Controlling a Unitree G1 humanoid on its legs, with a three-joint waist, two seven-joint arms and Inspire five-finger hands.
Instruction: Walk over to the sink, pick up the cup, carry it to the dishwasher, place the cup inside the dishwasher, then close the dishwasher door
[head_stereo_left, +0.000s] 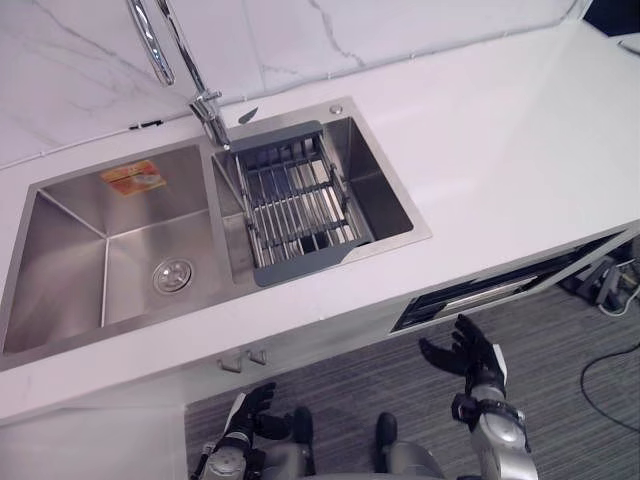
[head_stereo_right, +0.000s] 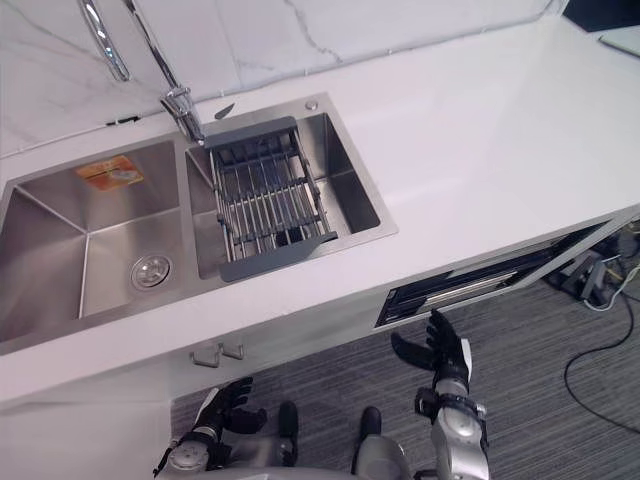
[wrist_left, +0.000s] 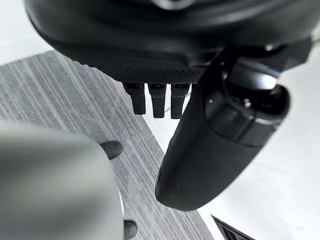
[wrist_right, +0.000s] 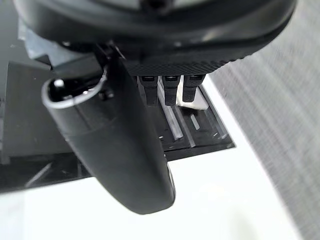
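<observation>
Fingers (head_stereo_left: 467, 338) over carpet (head_stereo_left: 560, 340) (white counter (head_stereo_left: 500, 150))

head eyes: high, looking down, both share sink (head_stereo_left: 70, 240) | wrist cams: close, facing floor (wrist_left: 60, 95)

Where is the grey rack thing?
In the head views, the grey rack sits across the sink's right basin, just in front of the tap, beside the bigger left basin.

White counter (head_stereo_left: 500, 150) beneath marbled wall (head_stereo_left: 80, 60), grey striped floor (head_stereo_left: 350, 385).
</observation>
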